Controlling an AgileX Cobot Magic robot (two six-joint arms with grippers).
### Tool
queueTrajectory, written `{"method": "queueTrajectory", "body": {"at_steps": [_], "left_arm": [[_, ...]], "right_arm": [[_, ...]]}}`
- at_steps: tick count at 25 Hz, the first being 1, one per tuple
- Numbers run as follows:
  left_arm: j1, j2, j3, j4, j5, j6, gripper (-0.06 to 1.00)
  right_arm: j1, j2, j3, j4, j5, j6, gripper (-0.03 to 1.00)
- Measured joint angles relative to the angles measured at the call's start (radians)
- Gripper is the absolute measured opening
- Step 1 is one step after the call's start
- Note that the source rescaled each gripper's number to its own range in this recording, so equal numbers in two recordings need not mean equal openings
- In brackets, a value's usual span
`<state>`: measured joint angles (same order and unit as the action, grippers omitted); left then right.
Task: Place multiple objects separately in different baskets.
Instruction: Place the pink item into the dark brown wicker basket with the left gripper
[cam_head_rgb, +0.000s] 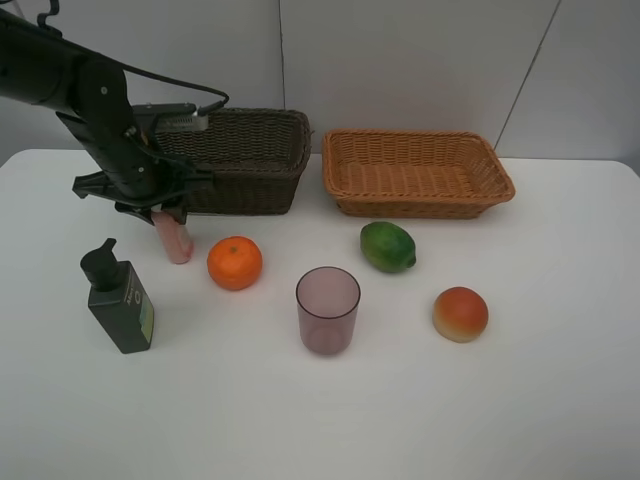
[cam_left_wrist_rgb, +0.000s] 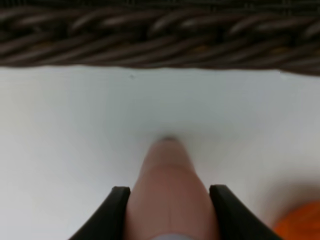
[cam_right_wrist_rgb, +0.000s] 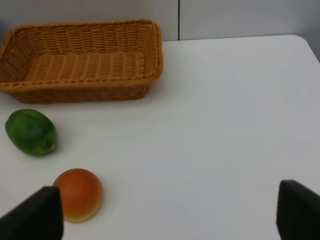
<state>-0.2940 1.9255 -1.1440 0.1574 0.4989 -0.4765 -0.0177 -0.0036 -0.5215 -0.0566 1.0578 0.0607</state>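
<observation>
Before the dark basket (cam_head_rgb: 250, 185), left fingers (cam_left_wrist_rgb: 112, 212) pinch the pink bottle (cam_left_wrist_rgb: 167, 170) near its cap, a hold that may slip or snag the rim; right fingers (cam_right_wrist_rgb: 35, 215) gape empty

The left arm (cam_head_rgb: 95, 100) was matte black, with a black cable (cam_head_rgb: 180, 80) looped over it. The left fingers (cam_left_wrist_rgb: 116, 212) and right fingers (cam_right_wrist_rgb: 36, 216) were black.

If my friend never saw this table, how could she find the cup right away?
Start at the light orange-tan basket at the back of the white table and come forward past the green fruit. The cup stands upright near the table's middle, between the orange and the red-orange fruit. It is the only see-through purple thing.
</observation>
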Motion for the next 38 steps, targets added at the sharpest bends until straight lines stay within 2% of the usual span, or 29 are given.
{"method": "queueTrajectory", "body": {"at_steps": [13, 17, 23, 31, 38], "left_arm": [[0.001, -0.229, -0.029, 0.022, 0.264, 0.003, 0.41], [0.001, -0.240, -0.167, 0.028, 0.381, 0.050, 0.41], [0.031, -0.162, -0.439, 0.046, 0.461, 0.106, 0.41], [0.075, 0.087, -0.665, 0.077, 0.464, 0.128, 0.41], [0.083, 0.247, -0.745, 0.077, 0.350, 0.130, 0.41]], "right_arm": [[0.000, 0.000, 0.000, 0.000, 0.000, 0.000, 0.79], [0.000, 0.000, 0.000, 0.000, 0.000, 0.000, 0.79], [0.000, 0.000, 0.000, 0.000, 0.000, 0.000, 0.79], [0.000, 0.000, 0.000, 0.000, 0.000, 0.000, 0.79], [0.000, 0.000, 0.000, 0.000, 0.000, 0.000, 0.79]]}}
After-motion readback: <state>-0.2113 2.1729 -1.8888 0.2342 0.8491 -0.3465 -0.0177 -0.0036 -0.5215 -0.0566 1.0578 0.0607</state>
